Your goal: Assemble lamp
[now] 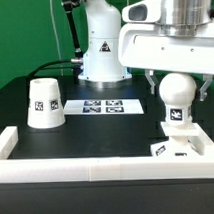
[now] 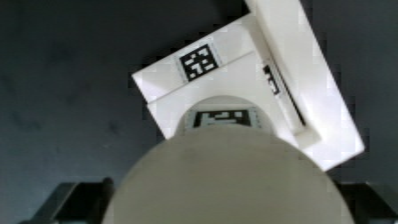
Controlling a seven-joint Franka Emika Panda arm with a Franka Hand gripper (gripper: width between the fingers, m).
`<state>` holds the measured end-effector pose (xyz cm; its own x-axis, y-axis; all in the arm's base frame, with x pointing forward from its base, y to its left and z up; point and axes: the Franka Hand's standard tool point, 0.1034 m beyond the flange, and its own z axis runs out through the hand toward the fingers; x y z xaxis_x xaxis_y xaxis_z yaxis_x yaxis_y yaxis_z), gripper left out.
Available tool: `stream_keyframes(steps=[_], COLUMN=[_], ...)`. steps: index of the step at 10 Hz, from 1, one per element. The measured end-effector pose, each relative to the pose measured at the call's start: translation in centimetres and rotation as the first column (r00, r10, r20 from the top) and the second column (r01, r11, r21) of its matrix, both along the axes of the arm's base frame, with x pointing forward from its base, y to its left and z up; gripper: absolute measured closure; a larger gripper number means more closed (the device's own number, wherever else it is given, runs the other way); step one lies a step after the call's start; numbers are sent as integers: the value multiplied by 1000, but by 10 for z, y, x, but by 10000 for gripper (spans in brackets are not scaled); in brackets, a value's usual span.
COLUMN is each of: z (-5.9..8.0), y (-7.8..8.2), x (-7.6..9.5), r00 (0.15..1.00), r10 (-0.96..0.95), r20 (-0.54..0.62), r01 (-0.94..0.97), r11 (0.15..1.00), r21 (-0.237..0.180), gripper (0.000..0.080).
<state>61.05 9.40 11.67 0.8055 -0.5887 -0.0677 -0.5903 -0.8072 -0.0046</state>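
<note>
My gripper point(image 1: 178, 86) is shut on the white ball-shaped bulb point(image 1: 176, 93) and holds it upright, its tagged stem pointing down. The stem's lower end is right over the flat square base point(image 1: 182, 147), which lies in the front right corner by the rails. I cannot tell whether stem and base touch. In the wrist view the bulb point(image 2: 222, 180) fills the near part, with the base point(image 2: 210, 75) beneath it and my dark fingers point(image 2: 75, 202) on either side. The cone-shaped shade point(image 1: 44, 103) stands wide end down on the exterior view's left, apart from the gripper.
The marker board point(image 1: 108, 106) lies flat at the table's middle, in front of the arm's pedestal point(image 1: 101, 55). White border rails point(image 1: 97, 168) run along the front and both sides; one rail point(image 2: 306, 60) lies right beside the base.
</note>
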Motion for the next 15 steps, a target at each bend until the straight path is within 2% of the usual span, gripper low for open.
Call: stream_keyframes(steps=[4, 6, 9, 12, 13, 15], z=[-1, -1, -1, -2, -2, -2], y=[6, 9, 12, 12, 12, 14], x=[-1, -2, -5, -5, -5, -5], r00=[951, 883, 799, 803, 825, 905], r10=[-309, -468, -599, -593, -561, -423], r20=[-17, -33, -64, -63, -62, -46], r01=[309, 468, 597, 592, 560, 423], r11=[951, 884, 801, 805, 828, 906], r21=[-13, -16, -36, -34, -30, -9], gripper=[220, 220, 220, 220, 131, 109])
